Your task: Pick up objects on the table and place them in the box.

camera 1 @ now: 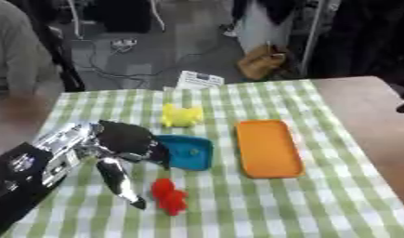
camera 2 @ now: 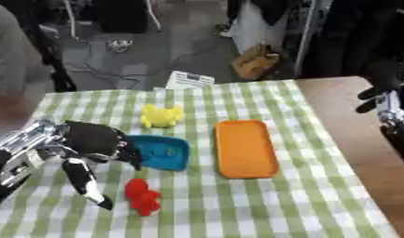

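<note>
- Left eye view: my left hand (camera 1: pixel 123 142) comes in from the lower left of the frame. Its fingers are spread wide and hold nothing, and one long finger (camera 1: pixel 120 181) points down toward the bottom edge.
- The dark palm reaches the left edge of the blue tray (camera 1: pixel 191 152), but it hovers over the tray without touching it; that edge is hidden behind my hand.
- A red object (camera 1: pixel 168 195) lies just right of my long fingertip, apart from it; its shape is hard to make out.
- A yellow object (camera 1: pixel 181 115) sits above the blue tray, and an orange tray (camera 1: pixel 268 148) lies to the right on the checked tablecloth (camera 1: pixel 335 204).
- Only a dark sliver shows at the right edge here.
- Right eye view: my right hand (camera 2: pixel 385 100) shows at the right edge over the bare wooden table (camera 2: pixel 343 107), partly cut off. I cannot tell how far its fingers are open.
</note>
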Robot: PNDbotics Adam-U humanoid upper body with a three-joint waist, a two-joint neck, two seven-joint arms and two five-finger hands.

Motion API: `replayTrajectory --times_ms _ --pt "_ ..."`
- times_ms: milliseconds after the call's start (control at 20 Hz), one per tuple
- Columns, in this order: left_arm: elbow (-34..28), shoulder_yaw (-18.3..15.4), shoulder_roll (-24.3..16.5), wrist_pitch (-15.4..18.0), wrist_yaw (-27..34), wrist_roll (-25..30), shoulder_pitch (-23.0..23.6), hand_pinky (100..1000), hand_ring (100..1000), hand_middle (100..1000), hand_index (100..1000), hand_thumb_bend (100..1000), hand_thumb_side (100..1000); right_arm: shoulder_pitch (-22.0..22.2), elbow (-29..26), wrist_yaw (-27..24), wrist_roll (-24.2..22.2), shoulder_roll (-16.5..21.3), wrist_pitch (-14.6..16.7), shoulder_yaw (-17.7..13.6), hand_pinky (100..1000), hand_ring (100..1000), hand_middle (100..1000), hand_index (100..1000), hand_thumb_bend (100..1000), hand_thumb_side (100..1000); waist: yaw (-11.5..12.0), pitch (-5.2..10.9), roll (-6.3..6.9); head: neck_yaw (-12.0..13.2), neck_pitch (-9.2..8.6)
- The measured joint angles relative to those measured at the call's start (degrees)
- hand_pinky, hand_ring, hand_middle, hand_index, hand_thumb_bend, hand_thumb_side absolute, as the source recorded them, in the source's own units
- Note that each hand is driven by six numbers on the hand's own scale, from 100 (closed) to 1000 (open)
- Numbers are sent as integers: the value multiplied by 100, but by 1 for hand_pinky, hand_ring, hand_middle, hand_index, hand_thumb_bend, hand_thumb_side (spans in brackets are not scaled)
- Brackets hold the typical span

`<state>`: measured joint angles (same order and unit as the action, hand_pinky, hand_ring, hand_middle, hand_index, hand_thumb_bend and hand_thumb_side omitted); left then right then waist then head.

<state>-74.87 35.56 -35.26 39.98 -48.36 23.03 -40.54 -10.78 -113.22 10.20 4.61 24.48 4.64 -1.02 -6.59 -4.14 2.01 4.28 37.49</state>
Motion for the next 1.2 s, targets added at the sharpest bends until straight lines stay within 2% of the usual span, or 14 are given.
replayTrajectory --times_ms 850,1000,1200 --pt "462 62 329 732 -1686 -732 131 764 756 795 867 745 781 -12 0 -6 -9 0 -6 1 513 585 734 747 100 684 -13 0 0 -1 -24" --pt "547 76 364 907 -2038 -907 131 770 770 834 871 756 761 -14 0 -10 -11 0 -6 1 513 586 734 747 100 684 -12 0 0 -1 -24" --pt "645 73 398 1113 -2547 -1284 131 776 778 840 874 769 735 -15 0 -12 -19 0 1 1 514 586 734 748 100 685 -10 0 0 -1 -24"
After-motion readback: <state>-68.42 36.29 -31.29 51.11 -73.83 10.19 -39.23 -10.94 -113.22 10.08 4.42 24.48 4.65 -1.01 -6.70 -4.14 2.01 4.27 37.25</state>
